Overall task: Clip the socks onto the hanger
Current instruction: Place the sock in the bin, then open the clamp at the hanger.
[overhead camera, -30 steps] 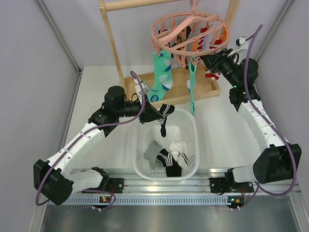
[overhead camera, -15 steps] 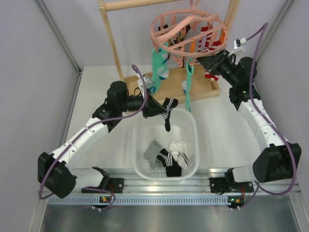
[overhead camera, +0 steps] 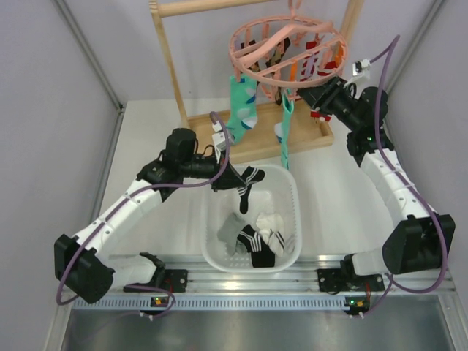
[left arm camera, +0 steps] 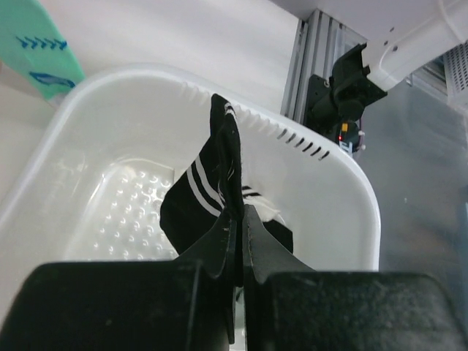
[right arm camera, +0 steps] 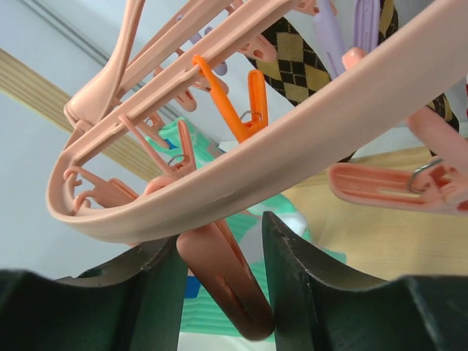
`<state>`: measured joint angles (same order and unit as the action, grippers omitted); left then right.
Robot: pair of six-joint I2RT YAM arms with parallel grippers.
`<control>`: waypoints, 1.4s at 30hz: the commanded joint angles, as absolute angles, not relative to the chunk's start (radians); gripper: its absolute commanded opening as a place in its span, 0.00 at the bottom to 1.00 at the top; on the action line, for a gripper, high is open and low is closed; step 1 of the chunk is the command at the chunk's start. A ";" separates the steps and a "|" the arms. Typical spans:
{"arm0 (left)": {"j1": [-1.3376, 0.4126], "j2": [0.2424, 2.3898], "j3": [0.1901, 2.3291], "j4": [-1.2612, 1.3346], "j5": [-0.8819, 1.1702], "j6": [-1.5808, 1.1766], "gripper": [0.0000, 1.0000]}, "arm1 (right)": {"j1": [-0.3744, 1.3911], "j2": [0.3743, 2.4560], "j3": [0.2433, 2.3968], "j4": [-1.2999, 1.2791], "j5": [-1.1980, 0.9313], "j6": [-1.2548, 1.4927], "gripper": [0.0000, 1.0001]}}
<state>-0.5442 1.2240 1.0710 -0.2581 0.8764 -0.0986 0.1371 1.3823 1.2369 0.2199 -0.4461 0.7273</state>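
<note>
My left gripper is shut on a black ankle sock with white stripes, which dangles over the far rim of the white basket. In the left wrist view the sock stands up from the closed fingertips of the left gripper. The round pink hanger hangs from the wooden rack at the back. My right gripper is at the hanger's right underside. In the right wrist view a pink clip peg sits between the fingers of the right gripper, which are apart, just under the outer ring.
The white basket holds a black striped sock, a grey one and a white one. Two long teal socks hang from the hanger. The wooden rack post and its base tray stand behind.
My left gripper lowered the sock a little toward the basket. The hanger and teal socks swung; the right gripper edged down and left.
</note>
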 commanded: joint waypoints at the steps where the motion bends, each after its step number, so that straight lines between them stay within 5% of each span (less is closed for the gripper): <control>1: -0.546 1.196 1.106 -0.446 0.914 0.078 0.00 | 0.114 1.365 1.242 0.287 -0.454 0.684 0.44; 9: -0.548 1.221 1.101 -0.574 0.879 0.235 0.02 | 0.113 1.348 1.259 0.264 -0.499 0.661 0.61; 13: -0.548 1.216 1.111 -0.571 0.865 0.241 0.27 | 0.109 1.321 1.247 0.239 -0.502 0.606 0.60; 18: -0.545 1.203 1.158 -0.418 0.851 0.099 0.52 | 0.107 1.304 1.236 0.236 -0.492 0.545 0.44; 23: -0.545 1.204 1.195 -0.044 0.827 -0.233 0.52 | 0.107 1.299 1.246 0.232 -0.497 0.541 0.24; 31: -0.620 1.392 1.311 0.282 0.600 -0.432 0.46 | 0.130 1.342 1.239 0.282 -0.512 0.727 0.12; 42: -0.758 1.612 1.509 0.411 0.347 -0.223 0.38 | 0.149 1.399 1.256 0.341 -0.497 0.842 0.00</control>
<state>-0.7238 1.6077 1.4357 0.3061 0.4526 -0.3363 0.1341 1.3849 1.2301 0.2646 -0.4984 0.7971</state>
